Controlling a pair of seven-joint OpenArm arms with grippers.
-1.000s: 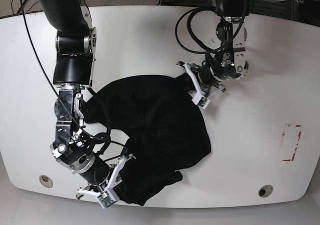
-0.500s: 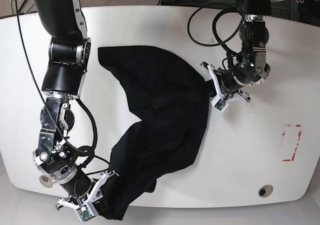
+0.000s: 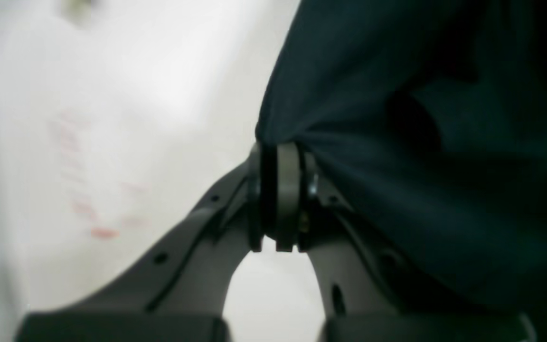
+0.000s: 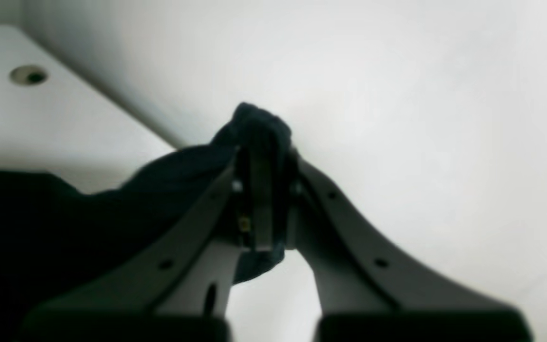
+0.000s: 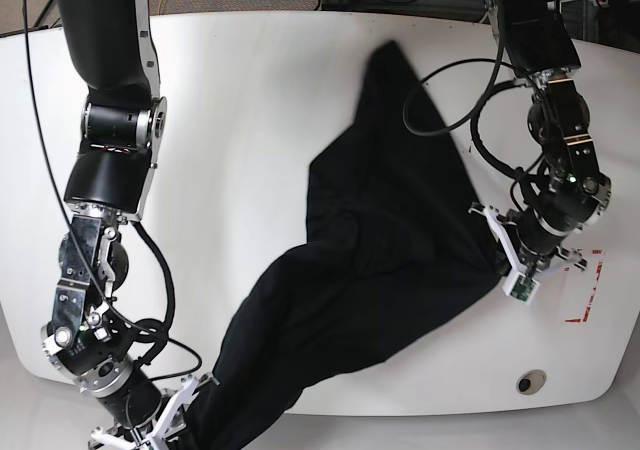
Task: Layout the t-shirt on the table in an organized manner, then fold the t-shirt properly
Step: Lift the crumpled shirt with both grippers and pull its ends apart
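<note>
The black t-shirt (image 5: 370, 250) hangs stretched in a long diagonal band over the white table (image 5: 260, 100), with one flap reaching up to the far middle. My left gripper (image 5: 503, 258) is shut on the shirt's right edge, close to the red mark. In the left wrist view that gripper (image 3: 280, 156) pinches a gathered fold of the t-shirt (image 3: 420, 142). My right gripper (image 5: 188, 412) is shut on the shirt's lower end at the table's front left edge. The right wrist view shows this gripper (image 4: 260, 147) clamped on a bunched tip of the t-shirt (image 4: 112, 204).
A red-outlined rectangle mark (image 5: 588, 288) lies just right of the left gripper. One grommet hole (image 5: 531, 381) sits at the front right, and a grommet hole (image 4: 28, 75) shows in the right wrist view. Cables loop from the left arm (image 5: 545, 90).
The two grippers have moved apart: the left one right and toward the front, the right one up a little at the front left edge. The bunched shirt has been pulled out long between them.
</note>
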